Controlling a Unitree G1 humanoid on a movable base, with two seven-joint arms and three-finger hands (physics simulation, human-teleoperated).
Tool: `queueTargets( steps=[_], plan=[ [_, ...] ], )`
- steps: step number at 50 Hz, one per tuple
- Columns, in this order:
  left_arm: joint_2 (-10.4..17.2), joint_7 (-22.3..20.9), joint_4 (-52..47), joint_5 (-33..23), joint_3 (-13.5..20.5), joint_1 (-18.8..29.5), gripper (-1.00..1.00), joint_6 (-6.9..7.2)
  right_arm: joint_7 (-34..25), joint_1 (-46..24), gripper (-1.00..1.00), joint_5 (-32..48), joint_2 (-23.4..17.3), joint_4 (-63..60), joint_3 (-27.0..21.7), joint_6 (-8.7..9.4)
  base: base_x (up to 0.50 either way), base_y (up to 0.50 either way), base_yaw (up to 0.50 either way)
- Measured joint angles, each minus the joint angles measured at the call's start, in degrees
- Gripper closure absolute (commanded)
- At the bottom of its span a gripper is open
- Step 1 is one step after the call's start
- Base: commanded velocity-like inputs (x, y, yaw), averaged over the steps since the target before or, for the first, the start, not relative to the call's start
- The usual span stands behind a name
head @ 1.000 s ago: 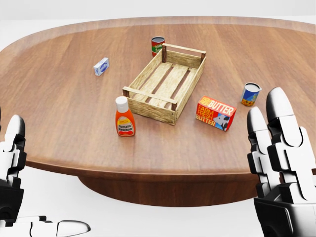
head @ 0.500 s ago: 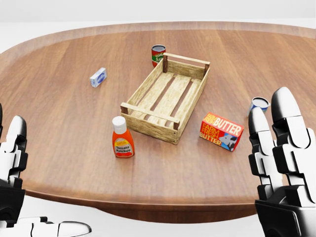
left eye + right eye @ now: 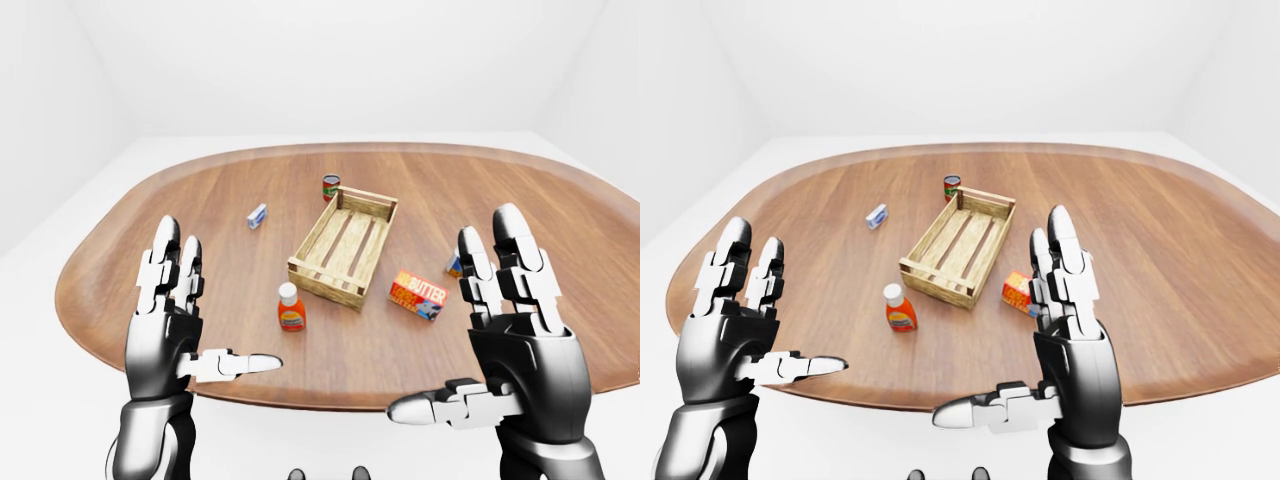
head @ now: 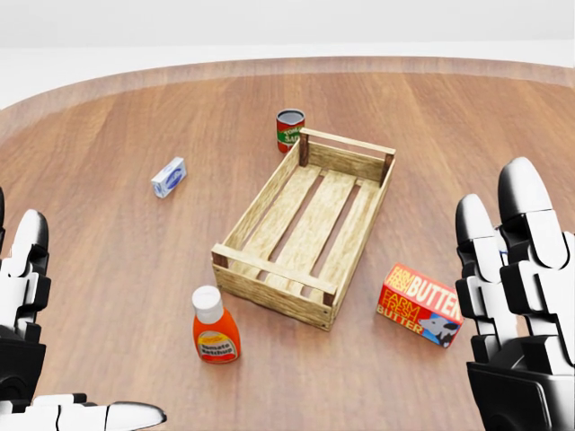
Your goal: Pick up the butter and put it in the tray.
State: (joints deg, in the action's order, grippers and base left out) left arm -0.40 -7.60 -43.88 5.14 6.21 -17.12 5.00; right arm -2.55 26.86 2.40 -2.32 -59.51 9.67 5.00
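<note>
Nothing of the task is done yet, as far as the views show. The butter (image 4: 420, 305) lies flat on the bench (image 4: 108, 260), outside the tray (image 4: 305, 226), and the tray holds nothing. What is left is the whole of it: reach, grasp, lift, carry over the tray's wall and set the butter down inside.

The butter sits just beside the tray's lower right corner in the head view, apart from it by a small strip of bare wood, with its printed face up and turned at a slant.

The right hand (image 3: 510, 330) is raised, palm inward, its fingers close together and straight, thumb stretched out to the side; it holds nothing. In the head view the butter lies just to the left of this hand's fingers and close to them in the picture, but the left-eye view suggests the hand is held up above the bench's near edge, so the two are not touching. The left hand (image 3: 175, 315) is likewise open and empty, well apart from the butter, on the far side of a ketchup bottle (image 4: 213, 326).

The right hand looks the natural one for the grasp, since the butter lies on its side of the tray.
</note>
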Motion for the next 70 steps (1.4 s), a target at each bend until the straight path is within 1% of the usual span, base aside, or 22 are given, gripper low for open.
queueTargets(
  steps=[29, 53, 58, 61, 70],
  plan=[
    [0.0, 0.0, -0.2, 0.0, -0.1, -0.2, -1.00, 0.00, -0.1, -0.3, -1.00, 0.0, 0.2, 0.8, -0.2, 0.00, 0.42, 0.00, 0.00],
    [0.0, -0.1, -0.4, 0.1, 0.2, -0.2, -1.00, 0.00, 0.2, -0.7, -1.00, -0.4, 0.4, 2.1, -0.6, 0.00, 0.01, 0.00, 0.00],
    [0.0, 0.0, -0.1, 0.2, 0.3, 0.0, -1.00, 0.00, -0.5, -1.0, -1.00, 0.3, 0.2, 2.4, -1.7, 0.00, 0.00, 0.00, 0.00],
    [0.0, 0.1, 0.0, 0.1, 0.3, 0.2, -1.00, 0.00, -1.6, -1.5, -1.00, 0.9, 0.2, 1.6, -3.5, 0.00, 0.00, 0.00, 0.00],
    [0.0, 0.3, 0.3, 0.0, 0.2, 0.4, -1.00, 0.00, -8.4, -3.7, -1.00, 4.2, 0.8, 0.9, -12.5, 0.00, 0.00, 0.00, 0.00]
  ],
)
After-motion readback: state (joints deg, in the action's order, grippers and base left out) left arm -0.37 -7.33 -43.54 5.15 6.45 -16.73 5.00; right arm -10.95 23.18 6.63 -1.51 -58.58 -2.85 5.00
